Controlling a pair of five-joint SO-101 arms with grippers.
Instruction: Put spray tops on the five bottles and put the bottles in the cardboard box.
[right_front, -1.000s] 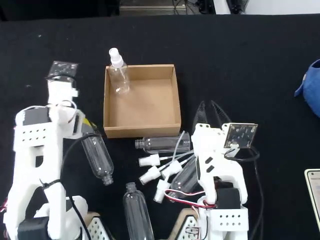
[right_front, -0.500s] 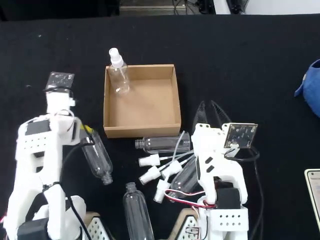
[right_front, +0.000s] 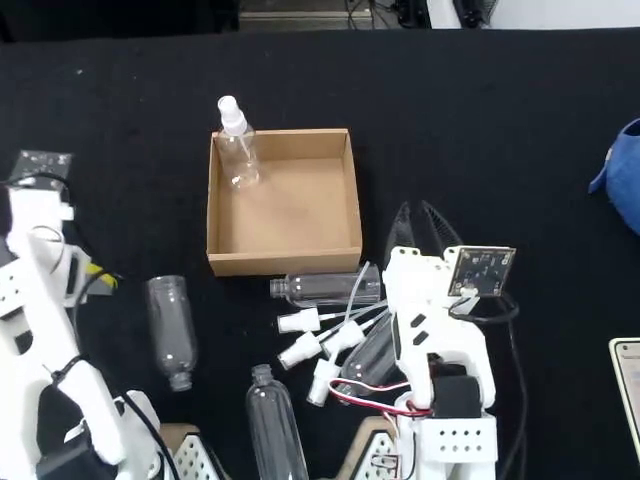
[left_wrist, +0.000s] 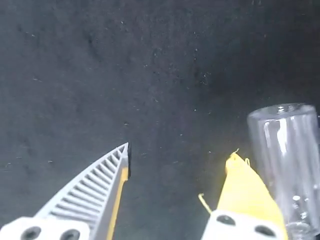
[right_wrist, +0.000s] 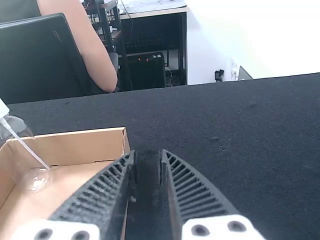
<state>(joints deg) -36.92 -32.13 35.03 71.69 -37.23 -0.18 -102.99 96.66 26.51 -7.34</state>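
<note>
The left hand (left_wrist: 180, 152) is partly open and grips nothing. A capless bottle (right_front: 170, 330) lies on the counter (right_front: 500, 120) just beside it, its long axis running roughly front to back and its neck pointing toward the arms' bases. The right hand (right_wrist: 147, 165) is clenched on nothing, held above the counter just right of the box (right_front: 283, 262).
</note>
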